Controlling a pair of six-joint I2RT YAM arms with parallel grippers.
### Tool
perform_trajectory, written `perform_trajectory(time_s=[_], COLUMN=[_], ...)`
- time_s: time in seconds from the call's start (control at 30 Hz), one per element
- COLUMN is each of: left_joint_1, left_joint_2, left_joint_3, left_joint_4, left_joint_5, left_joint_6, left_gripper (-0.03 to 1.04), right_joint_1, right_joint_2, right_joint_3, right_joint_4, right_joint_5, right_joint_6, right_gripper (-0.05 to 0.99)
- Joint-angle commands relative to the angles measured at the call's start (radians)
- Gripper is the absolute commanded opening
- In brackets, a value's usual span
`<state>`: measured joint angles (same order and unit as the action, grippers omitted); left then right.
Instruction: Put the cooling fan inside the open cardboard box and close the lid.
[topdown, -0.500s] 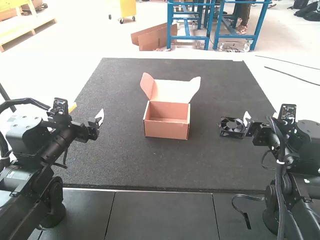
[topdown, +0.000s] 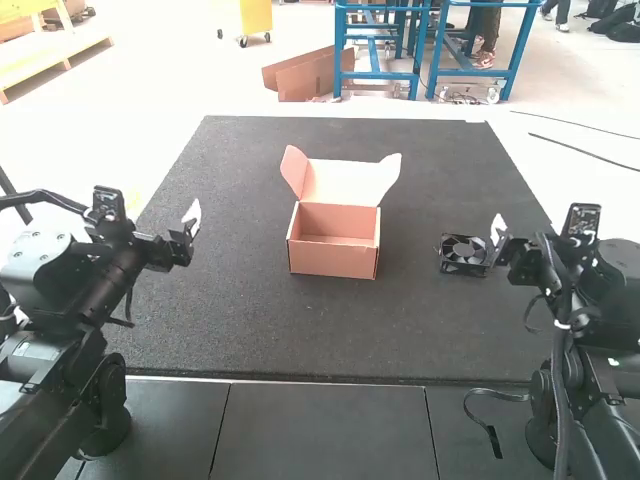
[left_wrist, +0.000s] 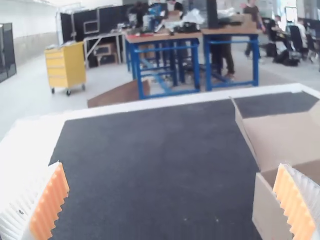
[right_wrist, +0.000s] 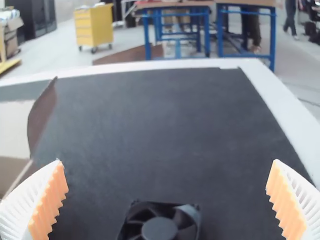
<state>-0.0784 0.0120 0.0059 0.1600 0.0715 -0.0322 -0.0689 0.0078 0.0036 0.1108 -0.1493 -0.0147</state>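
A black mat (topdown: 250, 300) covers the table, and everything for the job sits on it. In the middle of the high view we see the cardboard box (topdown: 334, 240) standing upright. Its lid (topdown: 345, 175) is folded back toward the top of the frame and its side flaps stand up, so the cavity is open from above and ready to take a part.

The cooling fan (topdown: 463, 254) is to the right of the box, well apart from it. It stands on its edge on the mat with its round face toward the high camera.

The right gripper (topdown: 497, 245) is held well above the mat with its ribbed, orange-padded fingers spread wide. In the right wrist view they flank the fan without touching it, but the gripper is not lined up for grasping the frame.

The left gripper (topdown: 188, 232) hangs at the left of the frame, well clear of the box and also spread wide. We judge it is waiting to fold the lid later.

We can make out no label or writing on the box or the fan.
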Motion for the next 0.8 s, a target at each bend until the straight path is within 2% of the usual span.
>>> perform_trajectory(time_s=[0.0, 0.17, 0.3, 0.43, 0.6, 0.77], left_joint_1=[0.008, 0.009, 0.008, 0.003, 0.002, 0.005], left_joint_2=[-0.012, -0.012, -0.009, 0.031, 0.19, 0.382], left_joint_3=[-0.001, 0.055, 0.126, 0.2, 0.324, 0.462], left_joint_4=[0.053, 0.056, 0.032, 0.009, -0.013, -0.039], left_joint_5=[-0.078, -0.134, -0.148, -0.153, -0.153, -0.168], left_joint_6=[-0.017, -0.012, -0.011, -0.006, 0.0, 0.0], left_gripper=[0.97, 0.97, 0.97, 0.97, 0.97, 0.97], right_joint_1=[-0.009, -0.011, -0.011, -0.011, -0.011, -0.009], right_joint_2=[-0.008, -0.002, 0.046, 0.215, 0.478, 0.623], right_joint_3=[0.001, 0.09, 0.164, 0.303, 0.544, 0.773], right_joint_4=[0.093, 0.098, 0.105, 0.112, 0.024, -0.169], right_joint_5=[0.042, 0.048, 0.082, 0.106, 0.125, 0.134], right_joint_6=[0.062, 0.082, 0.082, 0.098, 0.157, 0.159], right_gripper=[0.92, 0.91, 0.92, 0.91, 0.92, 0.91])
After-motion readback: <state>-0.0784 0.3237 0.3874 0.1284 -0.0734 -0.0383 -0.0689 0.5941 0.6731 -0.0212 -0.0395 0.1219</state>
